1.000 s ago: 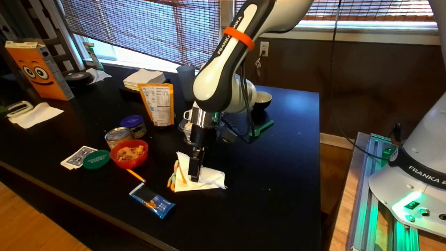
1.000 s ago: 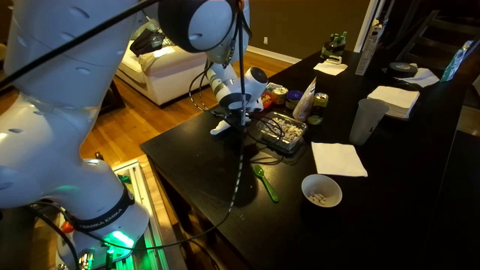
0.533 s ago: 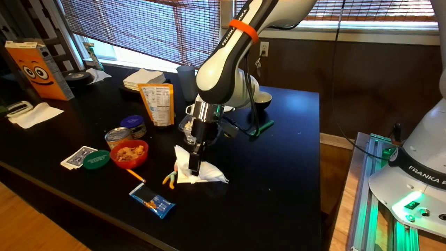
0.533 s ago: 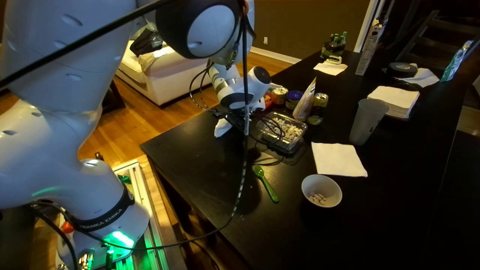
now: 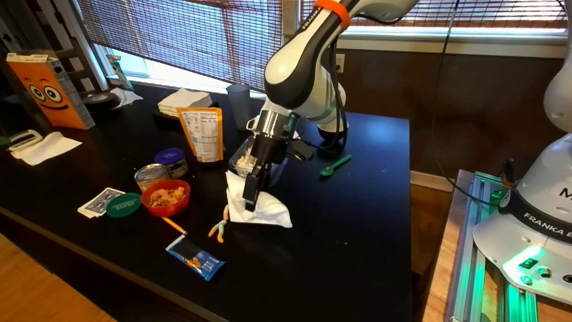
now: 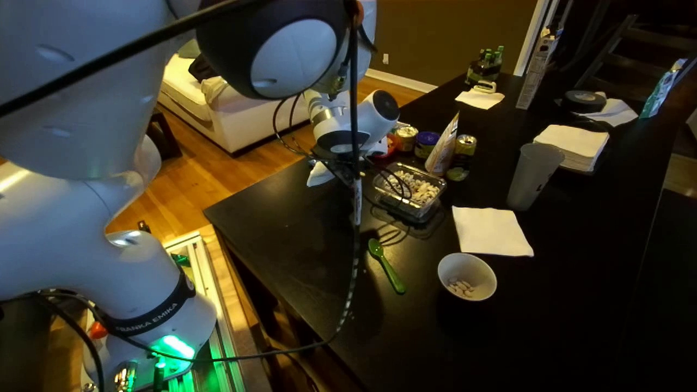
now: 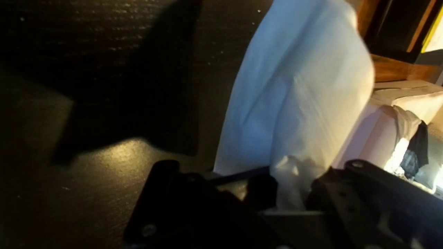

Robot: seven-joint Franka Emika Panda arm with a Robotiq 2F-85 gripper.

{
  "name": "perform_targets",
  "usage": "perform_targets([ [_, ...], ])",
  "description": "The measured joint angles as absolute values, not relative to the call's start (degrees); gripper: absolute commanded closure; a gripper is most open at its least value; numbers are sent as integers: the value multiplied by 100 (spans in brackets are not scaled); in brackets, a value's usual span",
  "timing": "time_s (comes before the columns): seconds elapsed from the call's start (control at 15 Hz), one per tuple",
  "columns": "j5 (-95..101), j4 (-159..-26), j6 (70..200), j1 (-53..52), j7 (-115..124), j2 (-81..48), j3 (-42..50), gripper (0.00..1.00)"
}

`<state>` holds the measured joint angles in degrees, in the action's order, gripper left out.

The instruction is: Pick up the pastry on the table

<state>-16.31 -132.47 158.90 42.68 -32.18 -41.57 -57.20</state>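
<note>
A crumpled white paper napkin [image 5: 270,210] hangs from my gripper [image 5: 251,203] above the black table [image 5: 339,268]. It also shows in an exterior view [image 6: 320,174], partly behind the arm. In the wrist view the napkin [image 7: 301,97] is pinched between both fingers of my gripper [image 7: 292,188], its folds bunched there. My gripper is shut on it. The golden-brown pastry does not show; I cannot tell whether it is inside the napkin. A shadow of the napkin falls on the table in the wrist view.
A multicoloured gummy strip [image 5: 219,228] lies on the table beside the napkin. A clear box of pale pieces [image 6: 409,188] is close to the gripper. A red bowl [image 5: 165,199], blue wrapper [image 5: 195,257], cans [image 5: 152,175], foil pouch [image 5: 203,134] and green spoon [image 5: 335,166] lie around.
My gripper has risen, carrying the napkin up off the table. The gummy strip by the napkin has come away from it and lies on the table.
</note>
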Motion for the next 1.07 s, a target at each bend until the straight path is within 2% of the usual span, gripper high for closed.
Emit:
perform_targets([
  [0.73,-1693,-13679,15384,6927,-3286,-4752,-7706,100],
  [1.07,-1600,-13688,15385,6956,-3268,-4844,-7698,100],
])
